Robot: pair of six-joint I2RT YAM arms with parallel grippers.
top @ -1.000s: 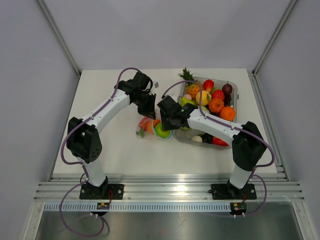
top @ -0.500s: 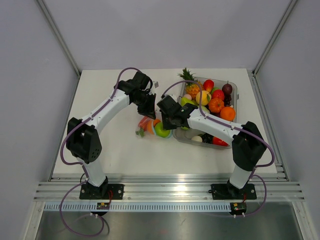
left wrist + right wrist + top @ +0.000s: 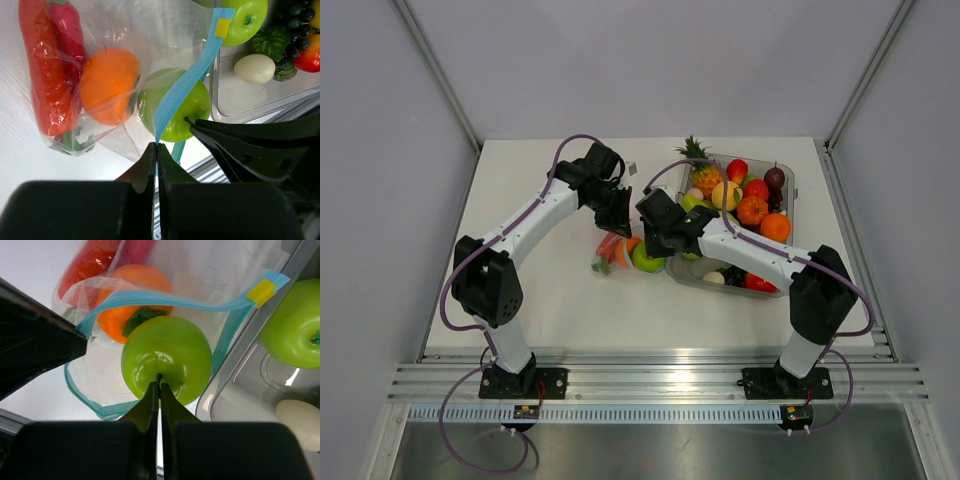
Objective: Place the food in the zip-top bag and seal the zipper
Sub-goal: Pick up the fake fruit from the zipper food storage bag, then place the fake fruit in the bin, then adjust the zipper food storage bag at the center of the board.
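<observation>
Two sets of fingers are pressed together. At the bottom of the left wrist view, the left fingers (image 3: 142, 172) pinch the blue zipper (image 3: 187, 82). The right fingers (image 3: 145, 407) pinch the stem of a green apple (image 3: 167, 357) in the mouth of the clear bag (image 3: 150, 30). That bag lies on the worktop (image 3: 540, 290), mid top view, holding the red chili (image 3: 42, 75) and orange piece (image 3: 107, 85). Right of it, a tray (image 3: 790, 185) holds more fruit (image 3: 753, 210).
</observation>
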